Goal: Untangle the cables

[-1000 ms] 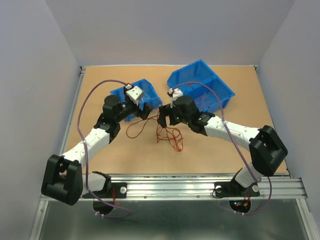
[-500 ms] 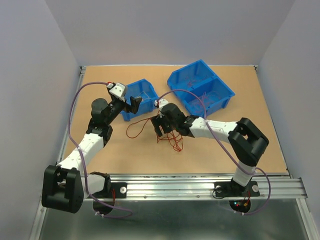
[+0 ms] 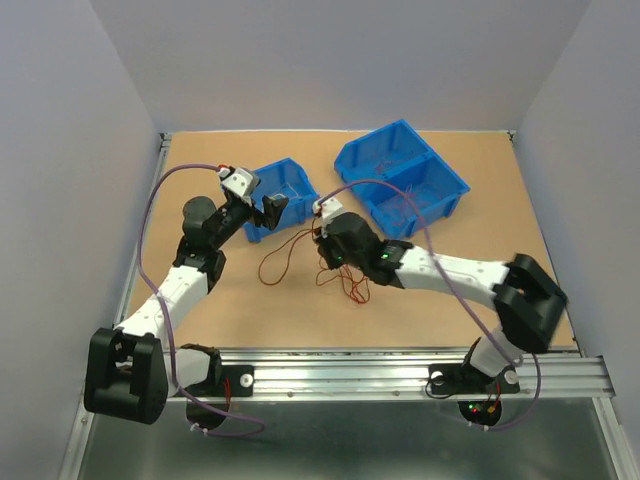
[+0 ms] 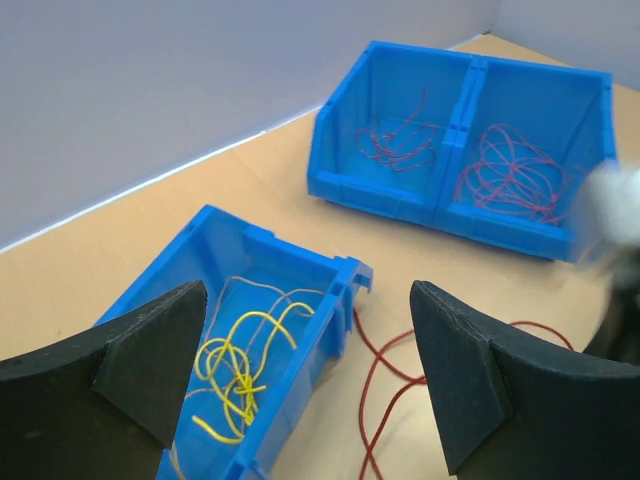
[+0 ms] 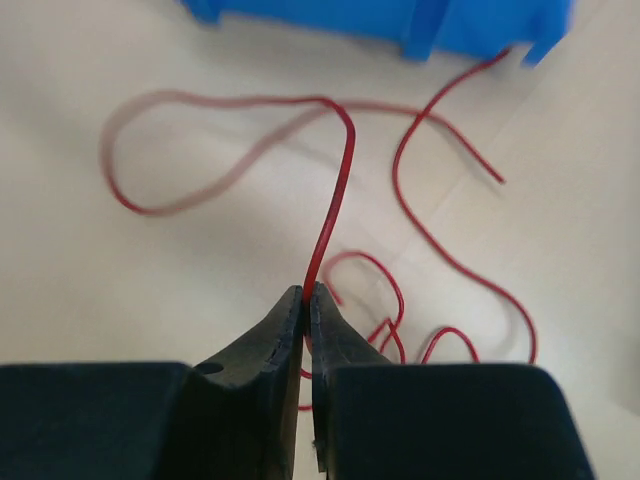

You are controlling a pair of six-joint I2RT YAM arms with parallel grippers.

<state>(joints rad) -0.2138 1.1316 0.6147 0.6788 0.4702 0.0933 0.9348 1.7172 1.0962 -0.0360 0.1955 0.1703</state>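
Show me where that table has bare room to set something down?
Bare board lies between the red cables and the near rail, and right of the double bin toward the table edge. The middle is crowded: left gripper, right gripper, cables and small bin sit close together.

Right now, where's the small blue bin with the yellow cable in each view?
Top external: small blue bin left of centre, upper half.
Left wrist: lower left, yellow cable inside.
Right wrist: blurred blue edge along the top, likely it.
Shared landmark: red cable on the table beside it.
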